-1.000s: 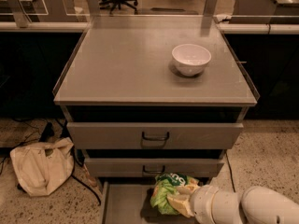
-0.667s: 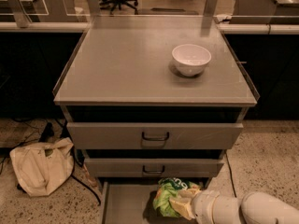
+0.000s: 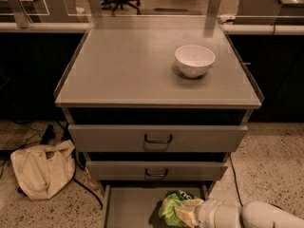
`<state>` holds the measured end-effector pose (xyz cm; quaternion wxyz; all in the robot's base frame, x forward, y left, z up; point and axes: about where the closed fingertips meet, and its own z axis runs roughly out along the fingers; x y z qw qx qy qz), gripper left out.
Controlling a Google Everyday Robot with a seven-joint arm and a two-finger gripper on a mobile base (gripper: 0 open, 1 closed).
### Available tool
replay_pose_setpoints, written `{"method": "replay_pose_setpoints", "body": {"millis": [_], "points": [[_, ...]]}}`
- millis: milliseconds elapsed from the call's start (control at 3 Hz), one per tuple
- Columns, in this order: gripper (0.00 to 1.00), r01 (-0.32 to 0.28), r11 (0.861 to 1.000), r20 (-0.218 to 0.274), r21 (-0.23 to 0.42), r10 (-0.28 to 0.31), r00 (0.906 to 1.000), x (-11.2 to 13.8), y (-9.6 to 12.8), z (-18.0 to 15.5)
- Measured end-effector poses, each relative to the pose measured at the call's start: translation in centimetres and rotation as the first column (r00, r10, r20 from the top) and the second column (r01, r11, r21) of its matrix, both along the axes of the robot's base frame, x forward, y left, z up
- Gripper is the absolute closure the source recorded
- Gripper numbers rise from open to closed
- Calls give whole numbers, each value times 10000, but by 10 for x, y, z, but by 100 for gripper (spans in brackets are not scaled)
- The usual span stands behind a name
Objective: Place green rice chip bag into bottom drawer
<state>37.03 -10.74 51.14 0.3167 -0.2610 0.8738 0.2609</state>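
The green rice chip bag (image 3: 171,207) is bright green and crinkly. It sits low over the right part of the open bottom drawer (image 3: 127,208), the lowest of the grey cabinet's three drawers. My gripper (image 3: 186,213) reaches in from the lower right on a white arm (image 3: 247,216). Its tan fingers (image 3: 184,214) are closed on the bag's right side. I cannot tell if the bag touches the drawer floor.
The two upper drawers (image 3: 158,138) with dark loop handles are pushed nearly shut. A white bowl (image 3: 194,60) stands on the cabinet top (image 3: 123,65). A beige cloth sack (image 3: 42,169) and dark cables (image 3: 85,186) lie on the floor at left.
My gripper has carried the green bag a little lower, deeper into the open bottom drawer. Nothing else has moved.
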Motion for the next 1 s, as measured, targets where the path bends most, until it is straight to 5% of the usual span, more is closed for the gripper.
{"method": "replay_pose_setpoints", "body": {"millis": [333, 1000], "points": [[100, 1, 10000, -2, 1, -1, 10000, 0, 0, 0], [100, 1277, 9912, 379, 334, -1289, 9909, 10, -15, -35]]}}
